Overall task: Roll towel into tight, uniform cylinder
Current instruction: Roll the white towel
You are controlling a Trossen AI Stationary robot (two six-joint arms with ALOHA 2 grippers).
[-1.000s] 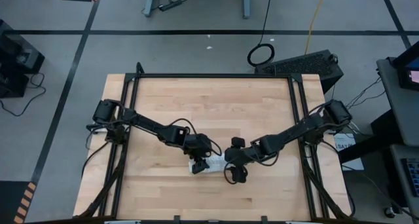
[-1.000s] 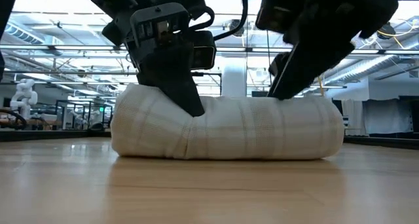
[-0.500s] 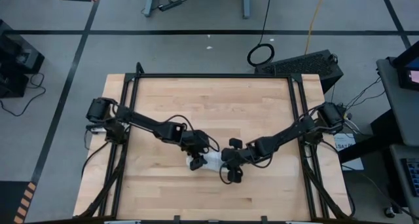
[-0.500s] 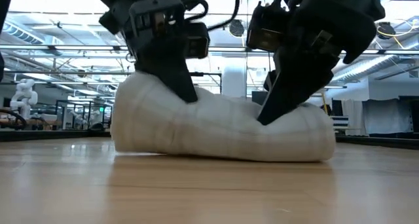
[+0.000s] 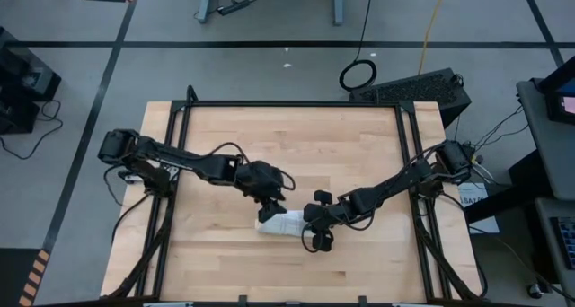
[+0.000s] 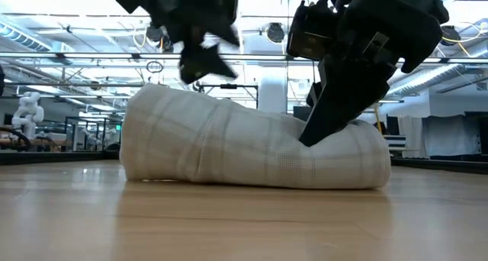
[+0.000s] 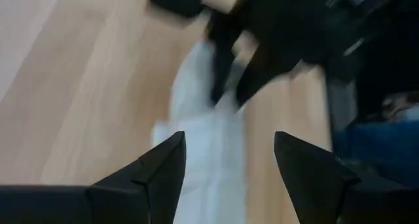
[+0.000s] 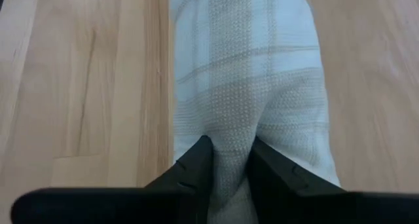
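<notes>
The rolled-up towel [image 6: 252,150] lies on the wooden tabletop [image 5: 296,136]. The right hand [image 8: 226,160] pinches a fold at one end of it. The left hand [image 7: 226,158] floats just above the other end, fingers spread, holding nothing. No writing can be read.

Light wooden table [image 5: 296,136], black frame, rolled white towel [image 5: 280,223] lying on it

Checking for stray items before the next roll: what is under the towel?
The rolled towel rests directly on the wooden table. Nothing shows beneath its edges; anything inside the roll is covered.
</notes>
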